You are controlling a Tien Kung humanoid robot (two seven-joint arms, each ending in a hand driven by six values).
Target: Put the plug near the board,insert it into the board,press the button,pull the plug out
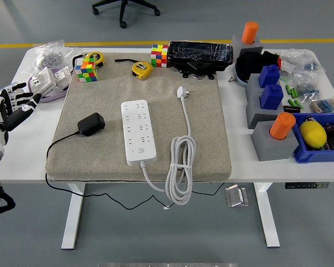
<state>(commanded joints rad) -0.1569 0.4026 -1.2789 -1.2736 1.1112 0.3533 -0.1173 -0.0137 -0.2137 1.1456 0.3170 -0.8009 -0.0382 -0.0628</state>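
At your far left, the frame edge clips the white-and-black left hand [11, 105]; its fingers spread open, empty, well apart from the black adapter plug [91, 123].

A white desk [22, 161] on white legs stands on a grey floor [300, 233]. Behind it a yellow line [44, 44] crosses the floor, and the black wheeled base of an office chair [125, 8] shows at the top edge.
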